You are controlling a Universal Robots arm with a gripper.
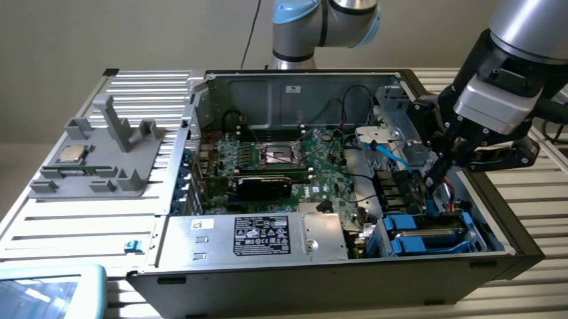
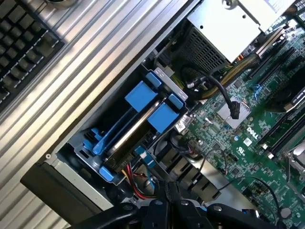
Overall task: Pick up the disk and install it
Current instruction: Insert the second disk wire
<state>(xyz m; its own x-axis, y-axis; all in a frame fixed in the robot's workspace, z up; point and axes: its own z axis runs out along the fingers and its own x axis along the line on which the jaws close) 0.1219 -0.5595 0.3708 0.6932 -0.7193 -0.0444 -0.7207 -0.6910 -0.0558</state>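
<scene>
The disk (image 2: 135, 130) sits edge-up in the drive cage at the corner of the open computer case, its thin silver edge showing between blue plastic rails (image 2: 141, 95). In the exterior view the same blue rails (image 1: 427, 237) fill the cage at the case's near right corner. My gripper (image 1: 441, 174) hangs inside the case just behind that cage, above a bundle of cables. Its black fingers (image 2: 170, 198) are pressed together and shut, with nothing between them. A small gap separates them from the disk.
The motherboard (image 1: 284, 163) fills the case floor, with a silver power supply box (image 1: 266, 236) along the near wall. A grey fixture (image 1: 106, 156) holding a small square chip (image 1: 71, 154) stands on the slatted table at the exterior view's left. A black keyboard (image 2: 24, 43) lies beside the case.
</scene>
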